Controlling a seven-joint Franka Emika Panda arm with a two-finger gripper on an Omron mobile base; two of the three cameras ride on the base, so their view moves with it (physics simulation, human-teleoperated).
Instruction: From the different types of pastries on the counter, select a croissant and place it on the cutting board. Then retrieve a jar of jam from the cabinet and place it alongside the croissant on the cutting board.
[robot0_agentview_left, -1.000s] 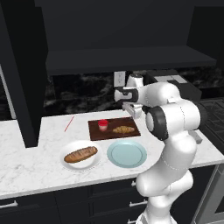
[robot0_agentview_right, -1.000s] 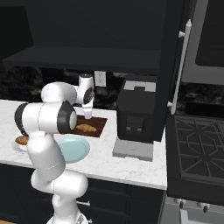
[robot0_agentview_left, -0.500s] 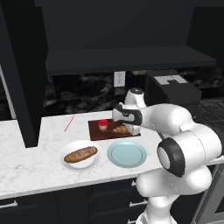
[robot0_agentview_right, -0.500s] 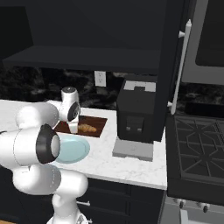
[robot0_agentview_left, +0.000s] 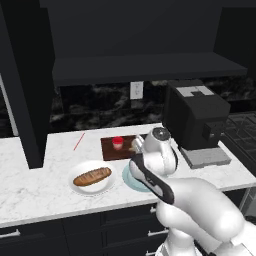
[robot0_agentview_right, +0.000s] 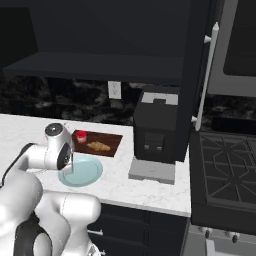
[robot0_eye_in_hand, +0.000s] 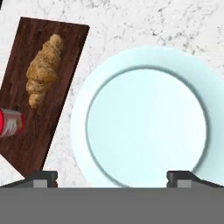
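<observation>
The croissant (robot0_eye_in_hand: 43, 70) lies on the dark wooden cutting board (robot0_eye_in_hand: 61, 57), and the red-lidded jar of jam (robot0_eye_in_hand: 9, 122) stands beside it on the same board. From the right base view, the jar of jam (robot0_agentview_right: 81, 136) is at the left end of the cutting board (robot0_agentview_right: 112, 140) and the croissant (robot0_agentview_right: 98, 146) is in its middle. My gripper (robot0_eye_in_hand: 112, 177) is open and empty, hanging over a light blue plate (robot0_eye_in_hand: 146, 118) just in front of the board. Two dark fingertips show low in the hand view, one on the left and one on the right. The cabinet shelf (robot0_agentview_left: 145, 67) runs above the counter (robot0_agentview_left: 35, 185).
A long brown loaf (robot0_agentview_left: 92, 176) rests on a white plate (robot0_agentview_left: 107, 187) left of the blue plate (robot0_agentview_right: 82, 171). A black boxy appliance (robot0_agentview_right: 157, 130) stands right of the board. A stove (robot0_agentview_right: 225, 165) lies further right. A red stick (robot0_agentview_left: 79, 141) lies left of the board.
The hand has drawn back from above the cutting board toward the base and now sits lower, over the blue plate. Its jaws stayed open; croissant and jar have not moved.
</observation>
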